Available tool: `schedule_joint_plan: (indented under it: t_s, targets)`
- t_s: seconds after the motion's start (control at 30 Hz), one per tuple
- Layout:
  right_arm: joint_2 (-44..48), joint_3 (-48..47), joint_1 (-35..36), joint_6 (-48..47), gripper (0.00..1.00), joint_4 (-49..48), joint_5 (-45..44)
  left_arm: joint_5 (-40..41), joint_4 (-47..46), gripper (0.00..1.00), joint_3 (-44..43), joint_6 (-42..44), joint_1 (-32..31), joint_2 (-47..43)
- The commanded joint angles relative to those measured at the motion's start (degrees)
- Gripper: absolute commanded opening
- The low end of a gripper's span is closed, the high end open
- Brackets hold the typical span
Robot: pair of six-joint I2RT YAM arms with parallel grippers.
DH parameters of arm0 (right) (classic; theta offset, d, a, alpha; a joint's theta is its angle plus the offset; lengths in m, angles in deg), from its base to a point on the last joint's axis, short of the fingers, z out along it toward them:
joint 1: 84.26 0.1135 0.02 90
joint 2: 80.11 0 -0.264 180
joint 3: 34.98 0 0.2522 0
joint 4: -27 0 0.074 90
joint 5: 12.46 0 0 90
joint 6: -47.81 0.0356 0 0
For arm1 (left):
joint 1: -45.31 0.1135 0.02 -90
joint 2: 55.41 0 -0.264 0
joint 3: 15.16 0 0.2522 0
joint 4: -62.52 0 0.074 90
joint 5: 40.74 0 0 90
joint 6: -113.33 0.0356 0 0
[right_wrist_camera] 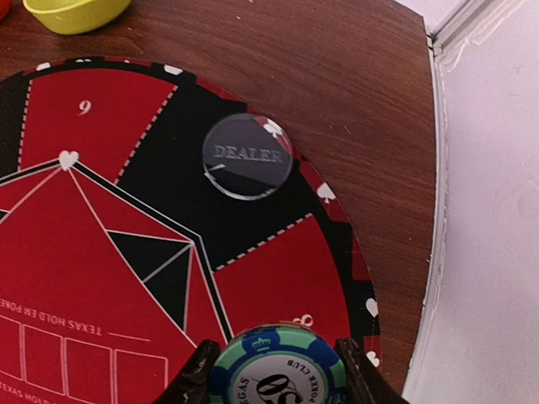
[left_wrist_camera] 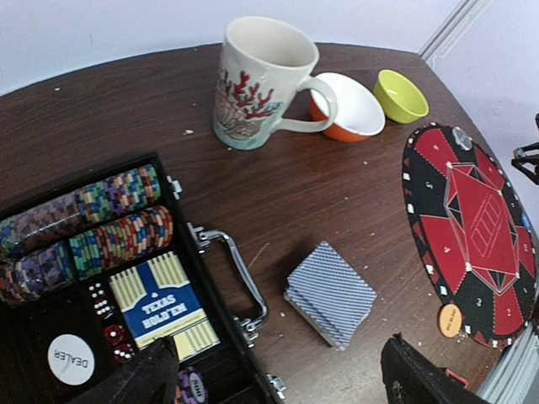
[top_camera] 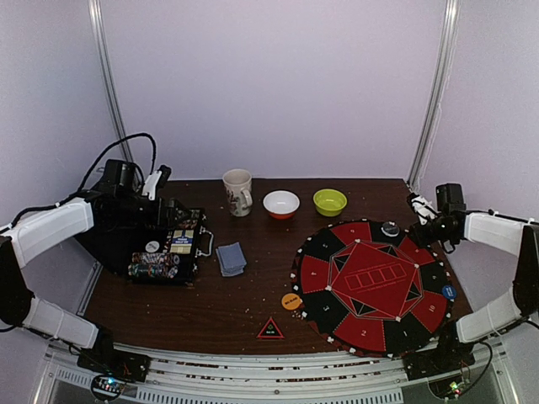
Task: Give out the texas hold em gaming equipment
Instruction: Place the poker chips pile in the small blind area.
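— Where do the tools stand?
— The left tool (left_wrist_camera: 278,380) hangs over the open black case (left_wrist_camera: 42,324), fingers wide apart, nothing between them. The right tool (right_wrist_camera: 276,394) pinches a green-and-blue poker chip (right_wrist_camera: 278,364) at the edge of the red-and-black mat (top_camera: 370,286).
— And the rest of the kit?
— The card stack (left_wrist_camera: 330,293) lies on the table (top_camera: 244,295) just beside the case handle. Chip rows (left_wrist_camera: 118,240) fill the case. A clear dealer button (right_wrist_camera: 248,156) sits on the mat's rim. An orange disc (top_camera: 291,300) and the triangular marker (top_camera: 269,329) lie off its left side. A blue disc (top_camera: 448,291), I think, sits on the right rim; it's small.
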Motion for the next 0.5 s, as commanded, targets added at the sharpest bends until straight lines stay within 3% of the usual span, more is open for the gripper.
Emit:
schedule_joint_plan:
  t_s: [0.0, 0.47]
  targets:
    - [0.7, 1.1, -2.3, -2.8, 0.08, 0.9, -3.4, 2.5, -1.1, 0.86, 2.0, 6.8, 3.0, -0.7]
    - [4.5, 11.9, -15.2, -10.5, 0.09, 1.0, -3.0, 3.6, -2.1, 0.87, 4.0, 7.2, 6.2, -0.9]
